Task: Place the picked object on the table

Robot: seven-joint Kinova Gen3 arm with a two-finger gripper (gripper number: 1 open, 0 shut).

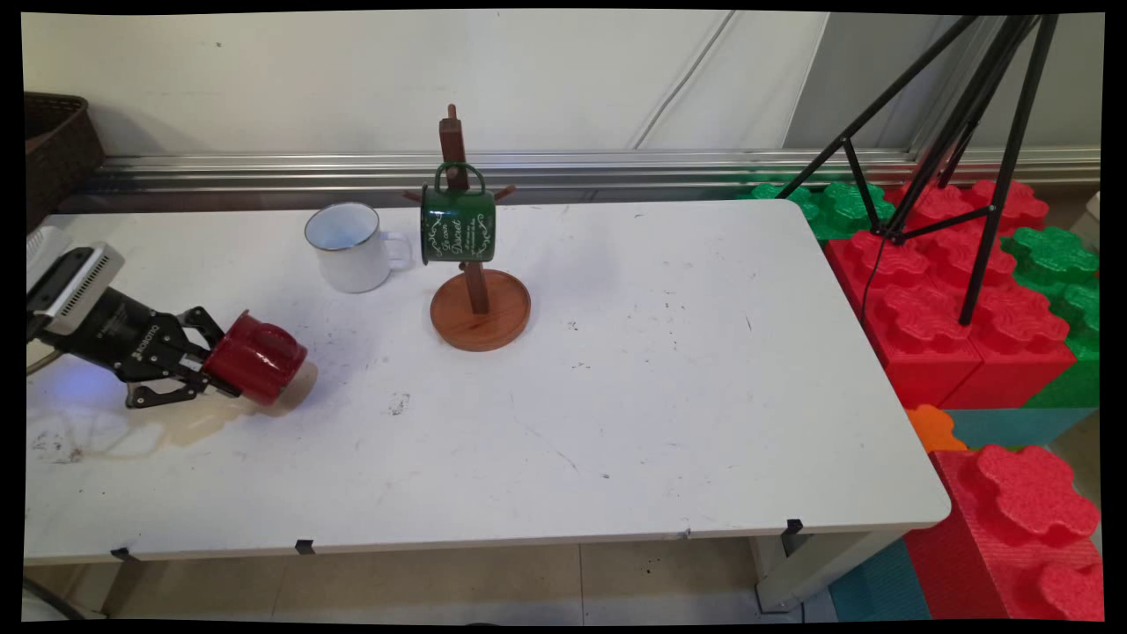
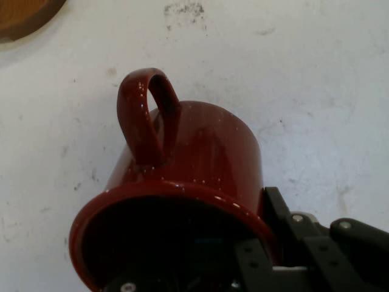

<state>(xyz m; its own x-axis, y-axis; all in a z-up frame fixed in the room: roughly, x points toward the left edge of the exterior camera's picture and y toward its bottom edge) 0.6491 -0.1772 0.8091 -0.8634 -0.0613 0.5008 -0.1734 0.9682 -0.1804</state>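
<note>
A dark red enamel mug [image 1: 260,357] lies on its side at the table's left, handle up and bottom pointing right. My gripper [image 1: 220,370] is shut on its rim. In the hand view the red mug [image 2: 200,158] fills the middle, its handle [image 2: 146,115] pointing up. There the gripper [image 2: 261,237] has one finger inside the mouth and the other outside the wall at the right. The mug sits low over the white table [image 1: 660,396]; I cannot tell whether it touches.
A white mug [image 1: 348,246] stands behind, next to a wooden mug tree [image 1: 480,308] with a green mug [image 1: 458,224] hanging on it. The tree's base [image 2: 24,15] shows in the hand view's corner. A basket [image 1: 53,141] sits far left. A tripod [image 1: 968,132] and foam blocks [image 1: 951,299] stand right of the table.
</note>
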